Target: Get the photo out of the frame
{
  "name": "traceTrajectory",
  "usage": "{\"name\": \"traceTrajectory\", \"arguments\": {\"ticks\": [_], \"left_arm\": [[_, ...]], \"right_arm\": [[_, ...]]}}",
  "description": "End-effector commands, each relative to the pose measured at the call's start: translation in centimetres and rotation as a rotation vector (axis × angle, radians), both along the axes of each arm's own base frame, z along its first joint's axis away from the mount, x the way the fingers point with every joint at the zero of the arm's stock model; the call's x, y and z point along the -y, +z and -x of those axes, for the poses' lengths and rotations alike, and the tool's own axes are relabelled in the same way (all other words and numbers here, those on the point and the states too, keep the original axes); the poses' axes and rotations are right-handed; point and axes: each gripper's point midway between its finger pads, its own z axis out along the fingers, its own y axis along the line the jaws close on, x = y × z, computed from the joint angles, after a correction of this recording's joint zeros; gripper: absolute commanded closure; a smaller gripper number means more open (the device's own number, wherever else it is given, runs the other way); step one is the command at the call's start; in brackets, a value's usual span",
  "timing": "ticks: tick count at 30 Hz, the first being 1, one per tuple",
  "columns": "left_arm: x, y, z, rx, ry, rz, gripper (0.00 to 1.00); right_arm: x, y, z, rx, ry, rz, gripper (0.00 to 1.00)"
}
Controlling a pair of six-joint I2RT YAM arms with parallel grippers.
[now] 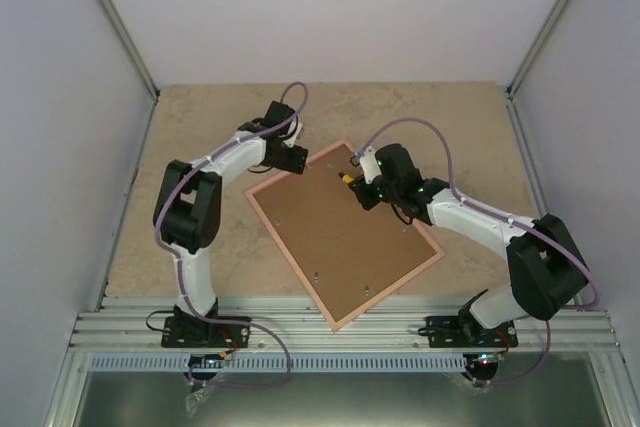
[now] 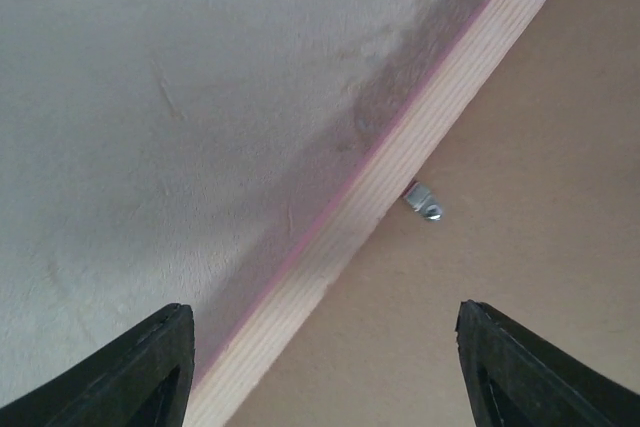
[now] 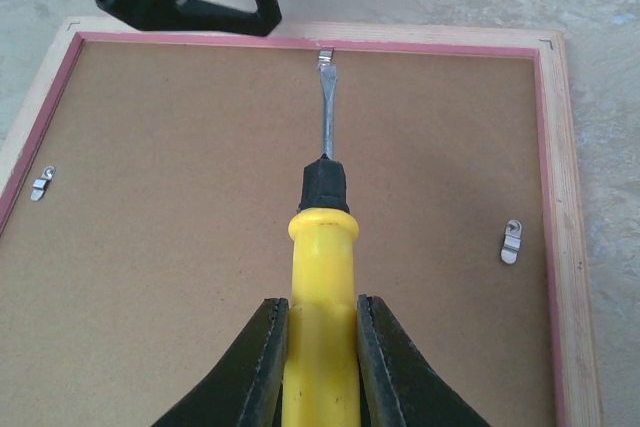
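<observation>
The frame [image 1: 290,252] lies face down on the table, a tan wood rail with pink edge around brown backing board [image 1: 345,237]. The photo is hidden under the board. My right gripper [image 3: 320,347] is shut on a yellow-handled screwdriver [image 3: 320,287]; its blade tip hovers short of a metal clip [image 3: 324,55] on the far rail. It also shows in the top view [image 1: 362,187]. My left gripper [image 1: 293,159] is open at the frame's far-left rail [image 2: 380,197], its fingers [image 2: 150,367] straddling the rail, one over the table, one over the board.
Metal clips hold the board: one beside the left rail [image 2: 425,202], others at the left [image 3: 42,183] and right [image 3: 511,241] sides in the right wrist view. Two more sit near the frame's near edge [image 1: 368,289]. White walls enclose the tan table [image 1: 200,127].
</observation>
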Motion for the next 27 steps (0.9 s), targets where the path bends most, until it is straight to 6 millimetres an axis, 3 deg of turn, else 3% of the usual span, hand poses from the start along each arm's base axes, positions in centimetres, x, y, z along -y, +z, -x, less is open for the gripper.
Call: {"name": "traceTrajectory", "arguments": {"ticks": [1, 12, 18, 27], "left_arm": [[0.4, -1.3, -0.4, -0.023, -0.144, -0.057, 0.26], [0.9, -4.9, -1.3, -0.079, -0.178, -0.069, 0.35], [0.3, -6.5, -1.4, -0.113, -0.154, -0.094, 0.49], [-0.7, -6.4, -1.1, -0.124, -0.097, -0.097, 0.71]], "right_arm": [[-0.1, 0.9, 0.1, 0.028, 0.021, -0.023, 1.00], [-0.1, 0.4, 0.2, 0.015, 0.025, -0.011, 1.00], [-0.1, 0.3, 0.1, 0.014, 0.027, -0.008, 1.00], [-0.2, 0.3, 0.0, 0.008, 0.032, -0.008, 1.00]]}}
